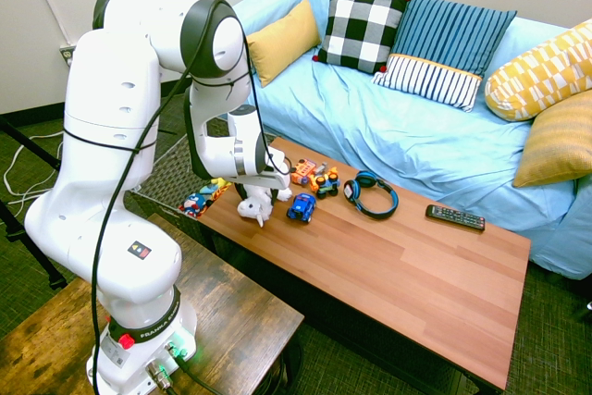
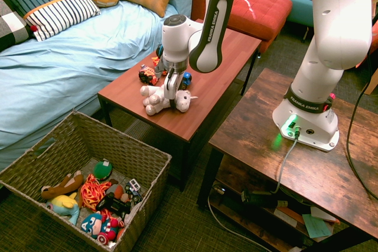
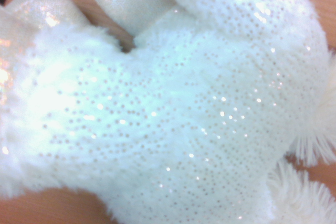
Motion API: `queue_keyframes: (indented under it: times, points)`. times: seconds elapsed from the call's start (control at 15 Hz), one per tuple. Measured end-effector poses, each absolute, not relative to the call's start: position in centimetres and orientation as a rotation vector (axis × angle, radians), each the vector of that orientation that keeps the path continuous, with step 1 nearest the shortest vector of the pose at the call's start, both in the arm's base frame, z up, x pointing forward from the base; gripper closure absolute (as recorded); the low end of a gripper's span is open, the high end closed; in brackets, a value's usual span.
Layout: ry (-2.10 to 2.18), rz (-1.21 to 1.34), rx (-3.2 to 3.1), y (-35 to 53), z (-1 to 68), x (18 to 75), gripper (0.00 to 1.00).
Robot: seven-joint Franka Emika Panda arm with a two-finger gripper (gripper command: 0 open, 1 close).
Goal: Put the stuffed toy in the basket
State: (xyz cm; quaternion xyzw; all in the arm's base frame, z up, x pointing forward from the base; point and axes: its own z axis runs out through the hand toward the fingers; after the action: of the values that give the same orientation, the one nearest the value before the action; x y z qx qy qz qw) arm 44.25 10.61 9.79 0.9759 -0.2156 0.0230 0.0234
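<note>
While its arm reads "FRANKA EMIKA", the pincer [image 2: 171,100] stands apart, straddling the stuffed toy [image 2: 158,98] on the table [image 2: 207,95].

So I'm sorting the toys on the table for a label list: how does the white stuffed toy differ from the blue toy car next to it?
The stuffed toy is white, fluffy and soft-looking; the blue toy car is blue, smooth and hard-looking. The stuffed toy is clearly larger than the car. The stuffed toy lies sprawled with its limbs out, right under the gripper, while the car stands on its wheels, apart from the gripper. Both rest on the wooden table, outside the basket.
</note>
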Motion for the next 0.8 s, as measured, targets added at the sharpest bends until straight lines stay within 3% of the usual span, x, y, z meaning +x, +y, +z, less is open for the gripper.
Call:
queue_keyframes:
  times: [0.8]
  points:
    - [-0.677, 0.088, 3.032, 10.9, 10.7, 45.5, 1.00]
